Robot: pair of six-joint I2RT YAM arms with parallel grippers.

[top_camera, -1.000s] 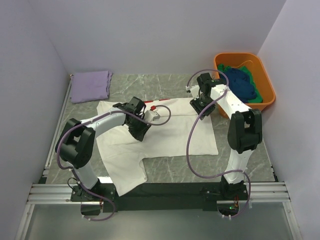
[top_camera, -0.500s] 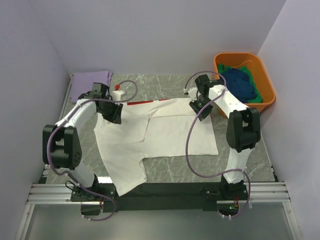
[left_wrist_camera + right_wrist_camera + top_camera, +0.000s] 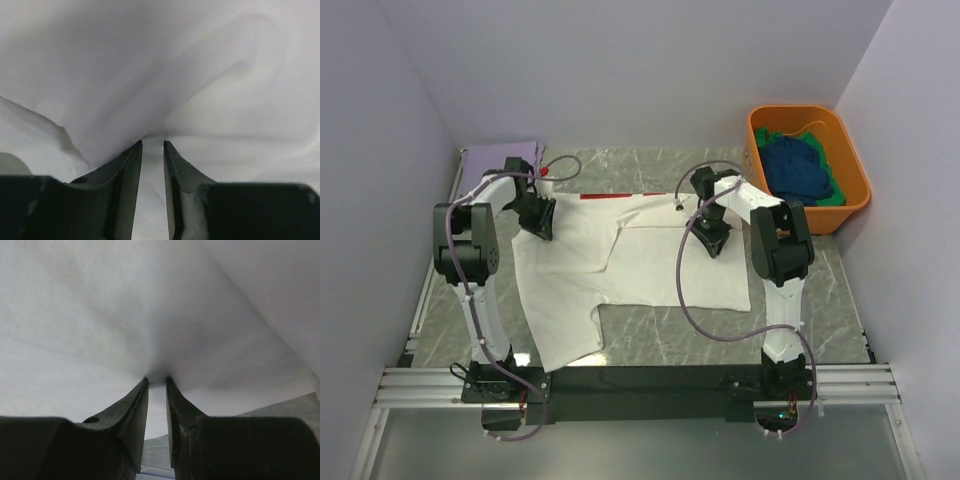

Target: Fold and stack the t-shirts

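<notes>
Left gripper (image 3: pixel 540 222) is pressing down onto the far-left part of a large, soft white t-shirt (image 3: pixel 650 270), and the right gripper (image 3: pixel 712 238) is doing the same near the far-right part. The cloth is lying spread between them on a grey marbled table (image 3: pixel 820 290). The two grippers are probably spaced so that one edge can be carried over evenly for a fold. The shirt's long axis is running side to side from one gripper to the other. A thin red strip (image 3: pixel 610 196) is showing along the edge just beyond both tools, and one broad flap is pointing back toward the arm bases. Which end is the collar cannot be told. A folded lavender cloth shirt (image 3: pixel 490 156) is lying just beyond the left gripper. A rectangular orange plastic tub (image 3: pixel 795 109), well off to the right gripper's outer side, is holding crumpled dark blue and green shirts (image 3: pixel 800 168).

From the left wrist, the left gripper (image 3: pixel 152 145) is showing its black jaws nearly together, with a ridge of the white t-shirt (image 3: pixel 200 75) gathering into the tips; it is pressing on the cloth.

From the right wrist, the right gripper (image 3: pixel 157 381) is likewise pressing down, with the white t-shirt (image 3: pixel 100 315) puckering toward the narrow gap and rising away from it. A sliver of table (image 3: pixel 295 410) is showing to its right.
</notes>
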